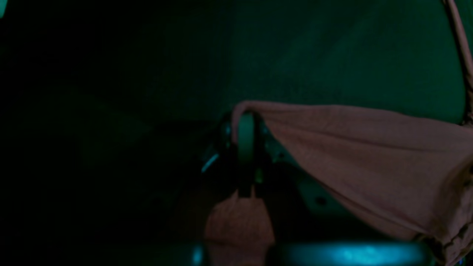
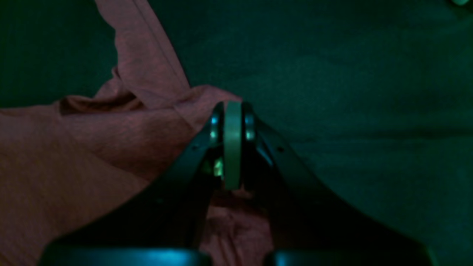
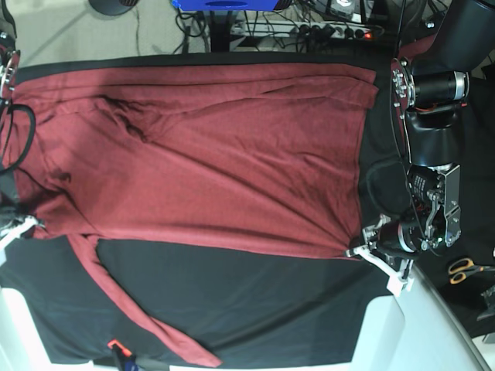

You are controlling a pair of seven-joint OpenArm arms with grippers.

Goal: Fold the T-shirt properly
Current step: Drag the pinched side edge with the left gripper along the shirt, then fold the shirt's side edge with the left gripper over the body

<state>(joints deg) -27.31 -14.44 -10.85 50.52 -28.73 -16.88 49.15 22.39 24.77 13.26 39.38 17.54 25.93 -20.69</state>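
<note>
Maroon knit covers most of the black table cloth (image 3: 255,297) in the base view — the T-shirt (image 3: 209,162) lies spread flat across the upper part of the table, and one long sleeve (image 3: 128,305) trails from its lower left corner toward 5 o'clock, over the bare cloth.

Going from left to right in that view, my right pincer (image 3: 17,226) comes first. It sits at the 9 o'clock edge of the table, at the lower corner of the shirt on that side. In its own wrist camera the jaws are pressed together on the green pad, and a bunched fold of red fabric comes out of the tips (image 2: 232,111) toward 9 o'clock. So it is clenched on the T-shirt.

On the far right, my left pincer (image 3: 363,246) is at the other lower corner, about 4 o'clock from the middle of the shirt. Its wrist camera shows the same thing — jaws squeezed tight, with the fabric draped from the tips (image 1: 245,118) and pulled out toward 3 o'clock.

I judge that I hold these two corners of one long edge so that the cloth stays tight between my arms; then I can carry this edge over the body without wrinkles.

A pair of scissors (image 3: 464,269) lies off the cloth at the right.
</note>
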